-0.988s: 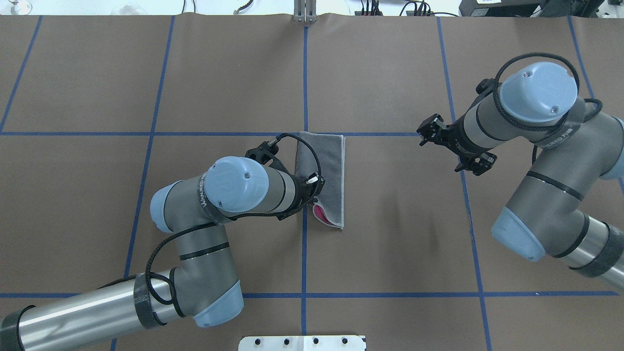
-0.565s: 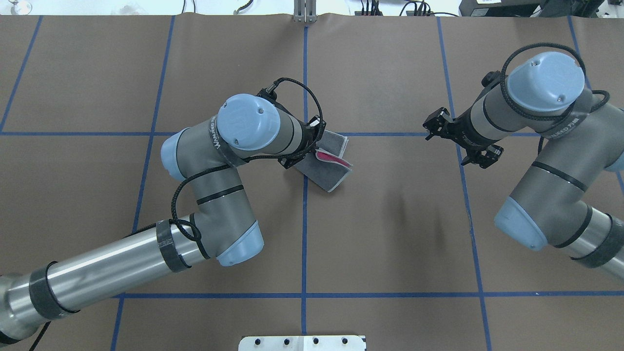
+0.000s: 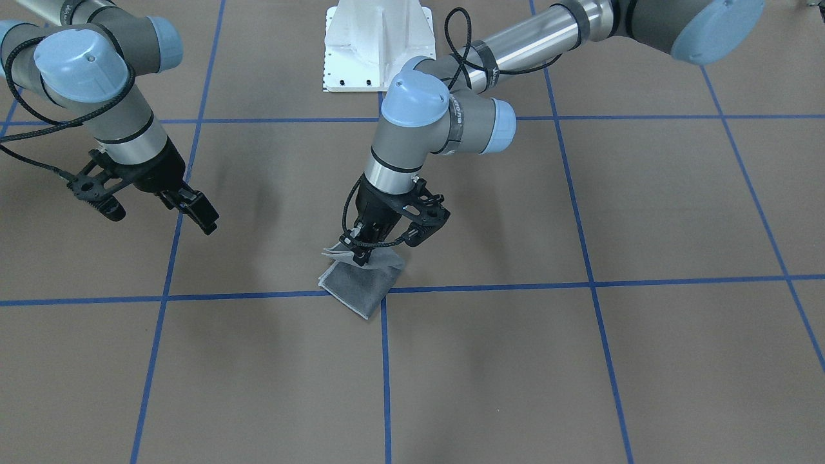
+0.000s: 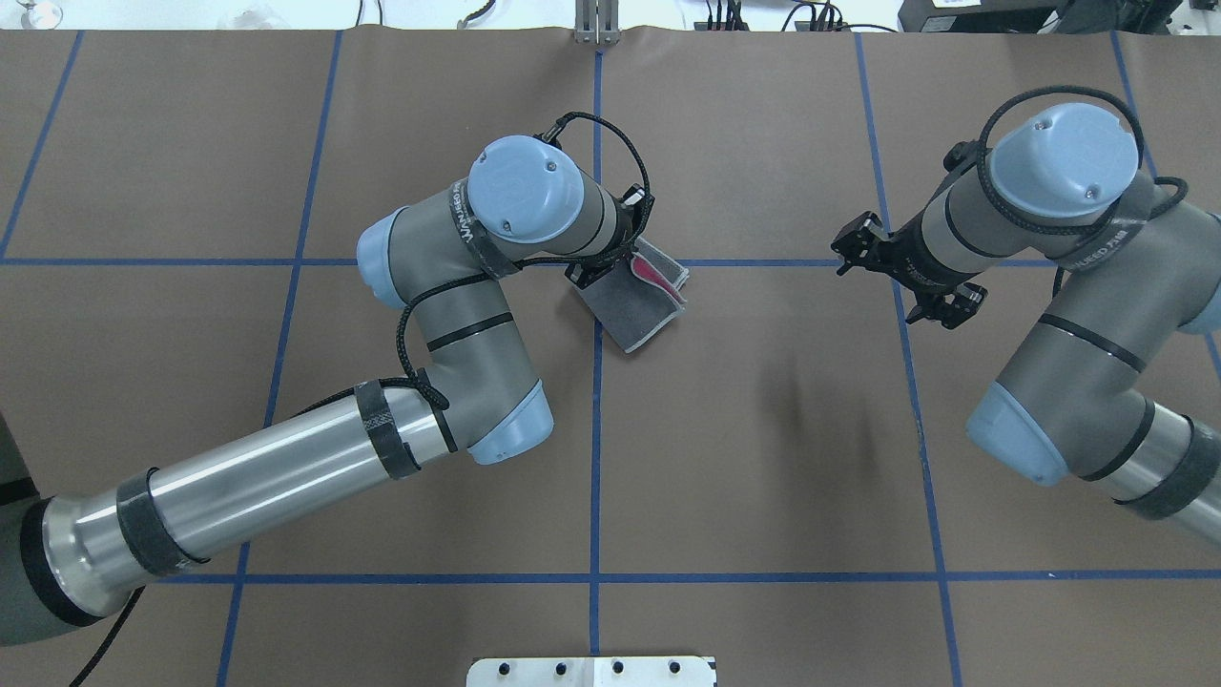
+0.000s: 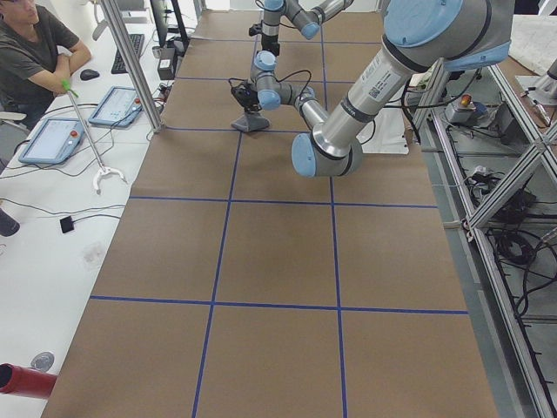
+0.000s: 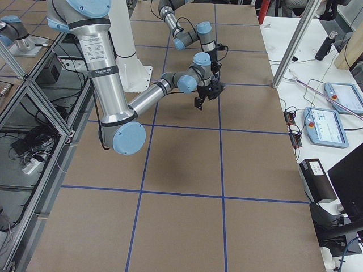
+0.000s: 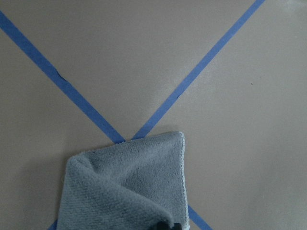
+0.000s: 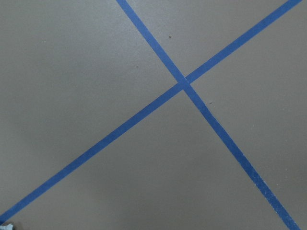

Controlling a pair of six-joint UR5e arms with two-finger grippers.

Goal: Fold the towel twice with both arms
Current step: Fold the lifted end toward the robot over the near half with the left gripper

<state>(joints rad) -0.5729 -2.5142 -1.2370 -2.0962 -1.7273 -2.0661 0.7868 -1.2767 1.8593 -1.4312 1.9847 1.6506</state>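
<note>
The towel (image 4: 631,313) lies near the table's middle as a small doubled packet, dark grey outside, with a pink strip (image 4: 651,273) showing at its far edge. It sits askew over a blue tape crossing. My left gripper (image 3: 358,252) points down at the towel's (image 3: 359,285) far side, shut on a raised corner of the upper layers. The left wrist view shows grey cloth (image 7: 129,189) bunched just below the fingers. My right gripper (image 3: 161,217) hangs open and empty above bare table, well off to the towel's side. The right wrist view shows only tape lines.
The white pedestal base (image 3: 377,45) stands at the robot's edge of the table. Blue tape lines (image 4: 596,458) divide the brown surface into squares. A seated person (image 5: 35,52) is at a side bench with tablets (image 5: 52,139), away from the arms.
My left gripper has carried the towel's near end away from the robot, doubling the long grey strip into a short skewed packet. The right gripper has moved slightly further away and stayed open.
</note>
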